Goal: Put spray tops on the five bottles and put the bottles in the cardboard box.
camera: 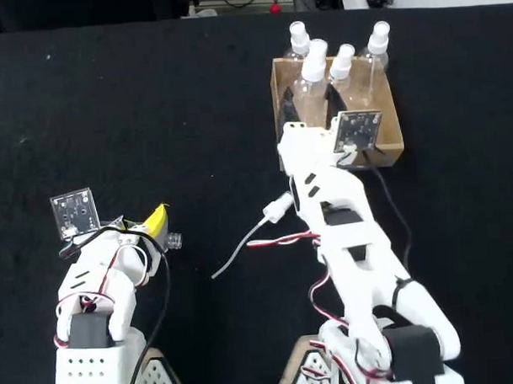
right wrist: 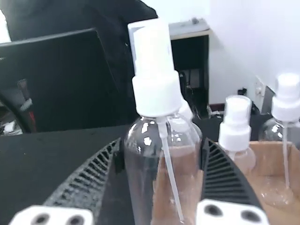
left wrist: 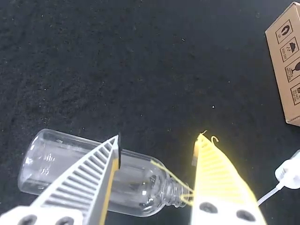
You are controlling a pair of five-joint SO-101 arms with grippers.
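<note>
Left gripper [left wrist: 158, 137] sits near the table's [camera: 152, 103] near left corner, fingers spread astride an uncapped bottle [left wrist: 51, 161] lying on its side. Mid-table lies a loose spray top [camera: 278, 210]. Right gripper [right wrist: 162, 144] pinches a capped bottle [right wrist: 145, 154] upright at the cardboard box [camera: 394, 111] toward the far edge, alongside three more capped bottles [camera: 377, 38].

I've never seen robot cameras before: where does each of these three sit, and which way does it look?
High view: fixed above, looking down on the black table; both arms show, the right over the cardboard box.
Left wrist view: on the left wrist, looking down past the left gripper at an uncapped bottle lying on the table.
Right wrist view: on the right wrist, looking level over the box; the right gripper holds a capped bottle.
Shared: high and left wrist views both show the loose spray top.
</note>
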